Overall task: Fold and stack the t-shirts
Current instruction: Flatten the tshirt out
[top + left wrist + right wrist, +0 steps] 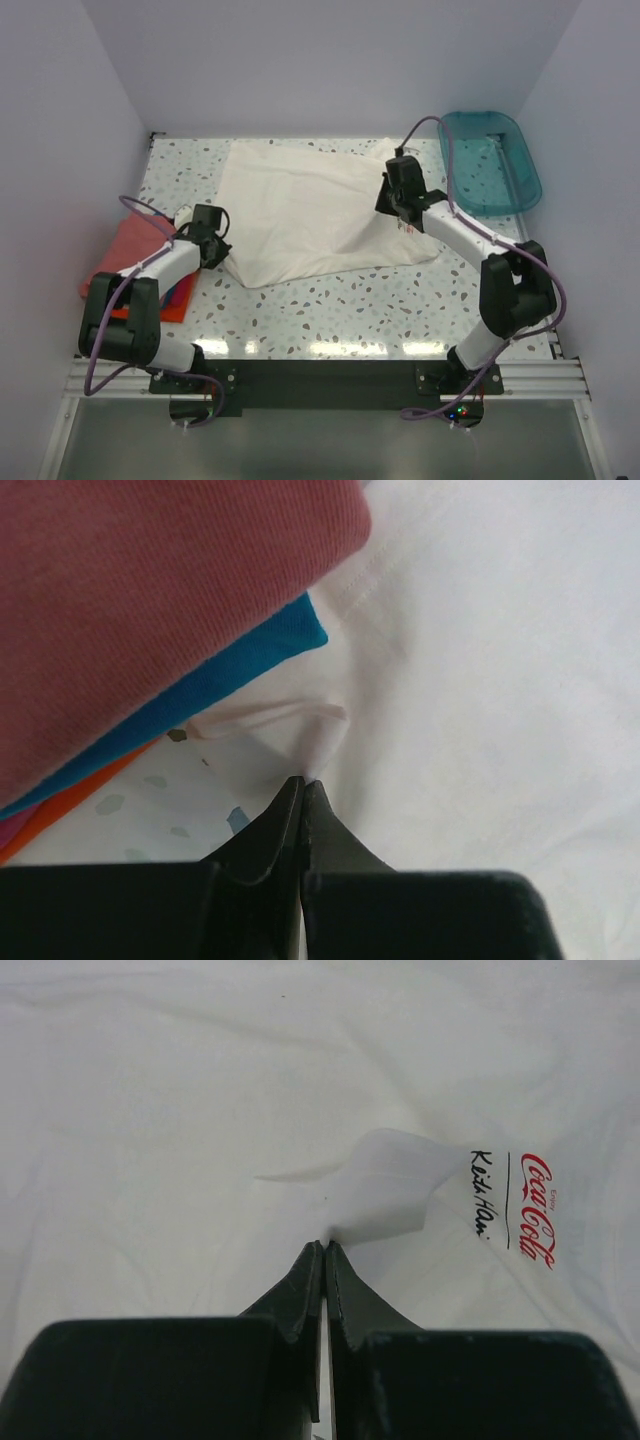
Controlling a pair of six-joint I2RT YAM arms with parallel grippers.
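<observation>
At the desk's [330, 300] near left you have four folded t-shirts [128, 258] in one stack: salmon-pink [150, 590] over blue [250, 662] over magenta over orange-red [60, 812]. The one white t-shirt [300, 210] lies spread mid-desk, long axis left to right, red print [537, 1210] at its right end. The left pincer [303, 782] is clamped on its near-left edge, and the right pincer [325, 1244] is clamped beside the print.
</observation>
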